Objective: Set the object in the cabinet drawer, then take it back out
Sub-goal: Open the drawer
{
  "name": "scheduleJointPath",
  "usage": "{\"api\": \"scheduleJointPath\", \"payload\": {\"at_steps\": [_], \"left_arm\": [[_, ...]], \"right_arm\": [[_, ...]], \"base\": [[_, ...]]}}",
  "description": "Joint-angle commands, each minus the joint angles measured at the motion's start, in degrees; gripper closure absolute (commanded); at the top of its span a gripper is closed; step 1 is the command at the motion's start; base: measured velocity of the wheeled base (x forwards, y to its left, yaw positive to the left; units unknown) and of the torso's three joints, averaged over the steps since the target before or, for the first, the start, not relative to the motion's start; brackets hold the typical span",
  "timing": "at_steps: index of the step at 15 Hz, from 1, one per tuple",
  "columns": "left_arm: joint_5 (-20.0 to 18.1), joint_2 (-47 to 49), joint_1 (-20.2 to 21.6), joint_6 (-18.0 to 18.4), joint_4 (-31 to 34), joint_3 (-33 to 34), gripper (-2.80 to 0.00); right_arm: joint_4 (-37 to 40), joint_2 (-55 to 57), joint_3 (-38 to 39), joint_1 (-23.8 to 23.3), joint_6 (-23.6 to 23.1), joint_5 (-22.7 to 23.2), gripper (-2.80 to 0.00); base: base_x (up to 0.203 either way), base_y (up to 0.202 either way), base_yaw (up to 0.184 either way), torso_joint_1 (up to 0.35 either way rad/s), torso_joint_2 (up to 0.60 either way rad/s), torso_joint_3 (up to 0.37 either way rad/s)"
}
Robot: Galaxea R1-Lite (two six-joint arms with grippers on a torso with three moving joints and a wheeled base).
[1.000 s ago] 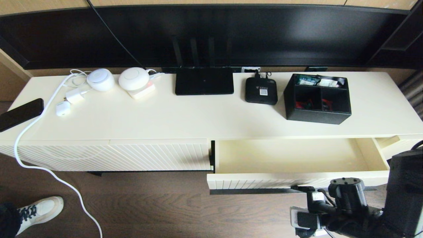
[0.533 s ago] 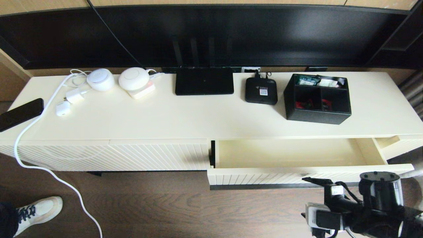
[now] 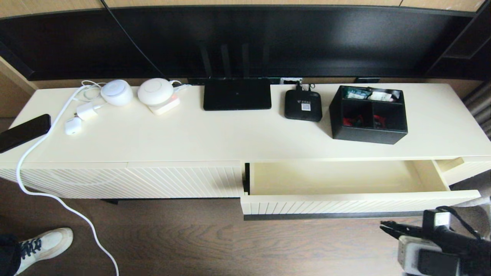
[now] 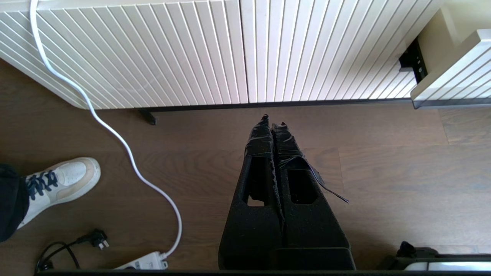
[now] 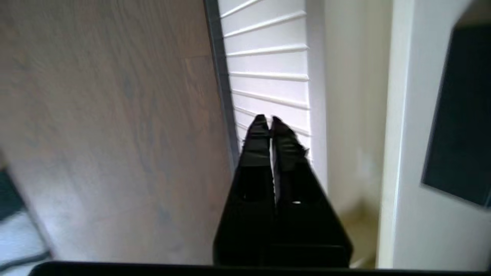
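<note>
The black organizer box point(image 3: 368, 115) with three compartments stands on the cabinet top at the right, red and white-teal packets showing inside. Below it the cabinet drawer point(image 3: 345, 207) is pulled out, and its smooth cream interior point(image 3: 337, 178) holds nothing. The thin dark bar handle point(image 3: 326, 216) runs under the ribbed front. My right gripper point(image 3: 383, 227) is shut and hangs over the floor just in front of the drawer's right end, apart from the handle; the right wrist view shows its tips point(image 5: 268, 119) before the ribbed drawer front point(image 5: 268, 76). My left gripper point(image 4: 272, 119) is shut, parked low over the floor.
A flat black TV stand base and a small black set-top box point(image 3: 303, 105) sit left of the organizer. White chargers, round devices and a phone point(image 3: 23, 132) lie at the far left. A white cable point(image 3: 57, 199) trails to the floor by a shoe point(image 3: 46, 243).
My right arm has swung to the right and lower in the head view, away from the drawer handle. The drawer stays open and the box has not moved.
</note>
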State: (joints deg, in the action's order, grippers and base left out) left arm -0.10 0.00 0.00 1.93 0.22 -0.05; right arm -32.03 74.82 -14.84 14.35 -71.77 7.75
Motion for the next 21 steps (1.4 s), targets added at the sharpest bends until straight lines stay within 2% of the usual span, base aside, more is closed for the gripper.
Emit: {"api": "scheduleJointPath", "payload": {"at_steps": [1, 3, 6, 8, 11, 13, 15, 21], "left_arm": [[0.01, 0.09, 0.00, 0.01, 0.04, -0.02, 0.00], [0.01, 0.09, 0.00, 0.01, -0.04, -0.04, 0.00], [0.01, 0.02, 0.00, 0.01, -0.01, 0.01, 0.00], [0.01, 0.08, 0.00, 0.01, 0.04, 0.05, 0.00], [0.01, 0.08, 0.00, 0.01, 0.01, 0.02, 0.00], [0.01, 0.09, 0.00, 0.01, 0.04, 0.04, 0.00], [0.01, 0.03, 0.00, 0.01, 0.01, -0.02, 0.00], [0.01, 0.09, 0.00, 0.01, -0.04, -0.04, 0.00]], "right_arm": [[22.15, -12.51, -6.53, -0.44, 5.79, -0.63, 0.00], [37.13, -15.18, -15.44, -0.69, 21.58, -2.35, 0.00], [46.30, -8.89, -25.98, -0.76, 45.41, -3.68, 0.00], [47.60, -2.68, -29.89, -0.77, 57.25, -5.84, 0.00], [48.26, 6.41, -35.16, -0.47, 70.45, -8.53, 0.00], [48.43, 12.05, -38.78, -0.08, 76.04, -8.98, 0.00], [48.51, 16.34, -42.49, 0.03, 78.64, -9.08, 0.00], [48.56, 23.75, -51.22, 0.06, 80.02, -9.12, 0.00]], "base": [[0.000, 0.000, 0.000, 0.000, 0.00, 0.000], [0.000, 0.000, 0.000, 0.000, 0.00, 0.000], [0.000, 0.000, 0.000, 0.000, 0.00, 0.000], [0.000, 0.000, 0.000, 0.000, 0.00, 0.000], [0.000, 0.000, 0.000, 0.000, 0.00, 0.000], [0.000, 0.000, 0.000, 0.000, 0.00, 0.000], [0.000, 0.000, 0.000, 0.000, 0.00, 0.000], [0.000, 0.000, 0.000, 0.000, 0.00, 0.000]]}}
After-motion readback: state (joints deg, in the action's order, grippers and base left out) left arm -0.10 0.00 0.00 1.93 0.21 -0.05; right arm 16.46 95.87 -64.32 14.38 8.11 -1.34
